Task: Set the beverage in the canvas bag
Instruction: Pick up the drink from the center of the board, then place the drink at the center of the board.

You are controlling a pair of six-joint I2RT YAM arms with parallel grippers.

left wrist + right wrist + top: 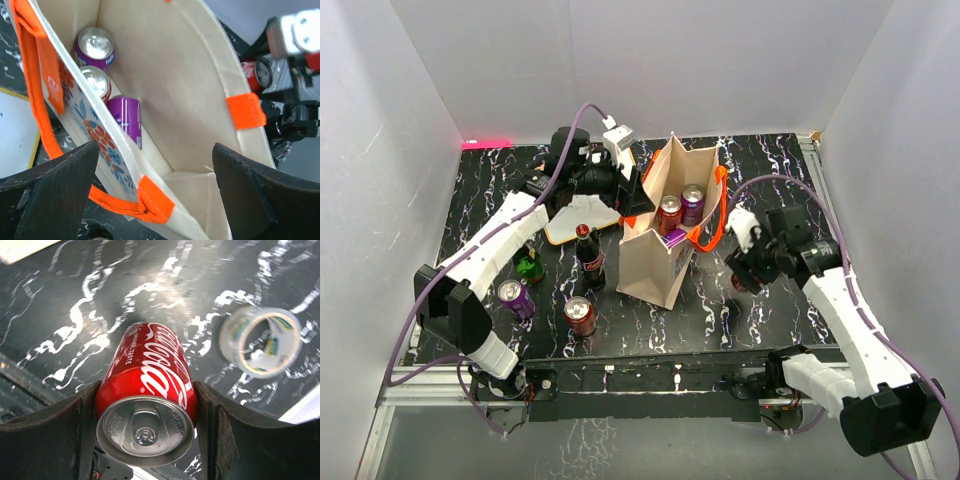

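Observation:
The canvas bag [650, 262], beige with orange handles, stands open mid-table. In the left wrist view the canvas bag [170, 75] holds a purple can [95, 46], a second can [96, 81] and a lying purple can [127, 116]. My left gripper [623, 192] is over the middle of the bag's left rim. In its own view my left gripper [155, 190] is open, and the bag's near rim and orange handle run between the jaws. My right gripper [746, 264] is right of the bag. In its wrist view my right gripper [145, 410] is shut on a red Coca-Cola can [150, 375], held above the table.
Left of the bag stand a dark cola bottle [588, 256], a green bottle [529, 265], a purple can [515, 297] and a red can [580, 315]. A white board with an orange-brown frame [582, 218] lies behind them. A tape roll [260, 340] lies under the right gripper.

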